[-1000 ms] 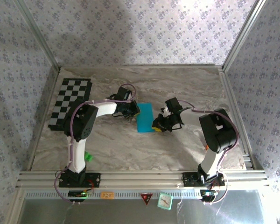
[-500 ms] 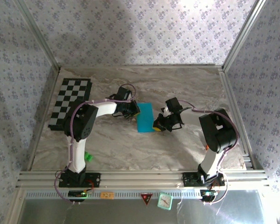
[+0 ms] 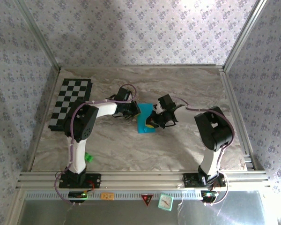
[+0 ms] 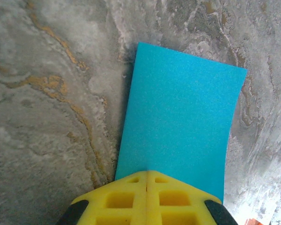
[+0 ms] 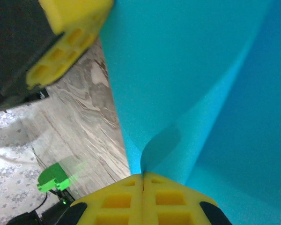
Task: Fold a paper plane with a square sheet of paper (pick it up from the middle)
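White arm links [image 3: 103, 108], bulky black joints [image 3: 82, 123], thin purple cables [image 3: 70, 143] looped alongside — left gripper [image 4: 146, 174] and right gripper [image 5: 143, 177] alike in yellow fingers [image 4: 126, 199] with square cut-outs, black-cornered.

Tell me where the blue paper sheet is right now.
In the top view, the square sheet of paper lies centre-frame between both hands: the left hand shut at its left edge, the right hand pinching its right side.

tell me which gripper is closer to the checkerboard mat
Left. The left gripper is at the left edge of the sheet of paper, on the side toward the checkerboard mat. The right gripper is at the paper's right side, farther from the mat.
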{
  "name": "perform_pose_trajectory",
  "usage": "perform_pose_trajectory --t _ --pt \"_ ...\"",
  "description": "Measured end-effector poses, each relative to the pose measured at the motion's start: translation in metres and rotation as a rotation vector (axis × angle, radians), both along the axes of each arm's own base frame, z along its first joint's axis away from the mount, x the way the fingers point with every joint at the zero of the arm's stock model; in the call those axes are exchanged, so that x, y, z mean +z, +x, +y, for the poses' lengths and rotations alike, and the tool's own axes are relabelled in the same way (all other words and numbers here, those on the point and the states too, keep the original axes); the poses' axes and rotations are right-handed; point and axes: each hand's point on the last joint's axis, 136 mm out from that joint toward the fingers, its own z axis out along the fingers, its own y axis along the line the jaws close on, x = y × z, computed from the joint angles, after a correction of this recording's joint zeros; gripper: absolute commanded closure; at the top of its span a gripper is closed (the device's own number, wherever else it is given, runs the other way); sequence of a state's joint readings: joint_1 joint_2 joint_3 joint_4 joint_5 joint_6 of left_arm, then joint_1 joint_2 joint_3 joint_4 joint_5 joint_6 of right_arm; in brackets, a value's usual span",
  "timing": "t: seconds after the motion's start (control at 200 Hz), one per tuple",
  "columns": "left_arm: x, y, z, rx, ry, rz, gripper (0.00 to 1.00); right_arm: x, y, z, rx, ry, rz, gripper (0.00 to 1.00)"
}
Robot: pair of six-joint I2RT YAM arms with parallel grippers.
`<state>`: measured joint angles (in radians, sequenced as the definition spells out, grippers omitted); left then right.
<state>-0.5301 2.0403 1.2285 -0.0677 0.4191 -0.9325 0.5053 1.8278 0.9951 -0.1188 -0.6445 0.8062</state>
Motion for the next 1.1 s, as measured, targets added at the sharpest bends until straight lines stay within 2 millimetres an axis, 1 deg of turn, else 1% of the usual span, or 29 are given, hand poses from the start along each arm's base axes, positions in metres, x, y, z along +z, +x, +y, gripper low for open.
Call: perform_pose_trajectory --t 0.12,0.235,0.43,0.605,0.964,1.099 --pt "0.000 0.000 0.000 0.000 -0.002 -0.002 0.93 0.003 0.010 0.013 0.000 0.021 -0.021 0.98" --pt "0.000 0.000 -0.001 -0.002 -0.006 -0.004 0.93 0.004 0.016 0.019 -0.007 0.028 -0.032 0.98" --pt "0.000 0.000 -0.001 -0.006 -0.006 -0.008 0.93 0.004 0.025 0.018 -0.036 0.013 -0.051 0.98" --pt "0.000 0.000 -0.001 -0.008 -0.007 -0.010 0.93 -0.003 0.029 0.017 -0.061 0.000 -0.046 0.98" --pt "0.000 -0.001 -0.001 -0.010 -0.013 -0.017 0.93 -0.017 0.031 0.014 -0.078 -0.028 -0.030 0.98" --pt "0.000 0.000 -0.001 -0.010 -0.014 -0.019 0.93 -0.018 0.032 0.014 -0.083 -0.035 -0.034 0.98"
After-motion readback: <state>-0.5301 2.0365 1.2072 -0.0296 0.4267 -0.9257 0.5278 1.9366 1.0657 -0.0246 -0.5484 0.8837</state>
